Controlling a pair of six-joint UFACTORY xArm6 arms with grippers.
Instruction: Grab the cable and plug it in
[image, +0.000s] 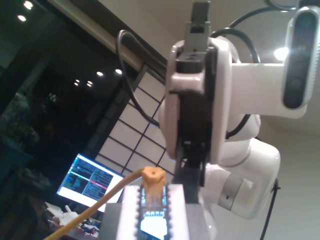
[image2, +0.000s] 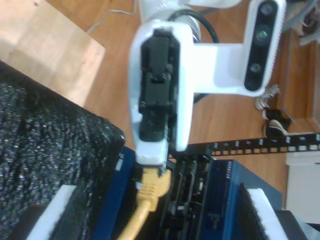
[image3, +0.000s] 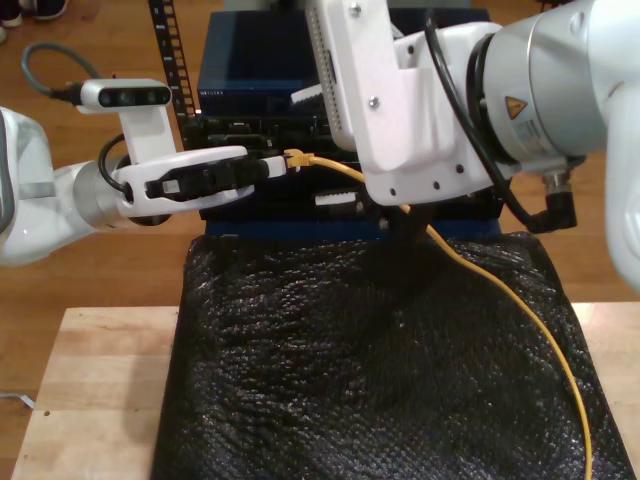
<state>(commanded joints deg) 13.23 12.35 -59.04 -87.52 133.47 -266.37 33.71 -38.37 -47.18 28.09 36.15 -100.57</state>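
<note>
The cable (image3: 500, 300) runs up across the black foam mat (image3: 300, 380) to its plug (image2: 150, 186), which lies level along the front of the blue unit (image3: 250, 70). My first gripper (image2: 151, 162) pinches it there. My second gripper (image2: 160, 215) straddles the cord, pads (image2: 62, 210) wide, not touching it.

Black bubbly mat (image3: 350, 380) lies on the pale wooden surface (image3: 90, 400). Dark blue rack-mount box (image3: 260, 60) stands behind the mat. Thin yellow-orange network cable (image3: 500, 290) runs from the box front across the mat toward the exterior view's lower right.
</note>
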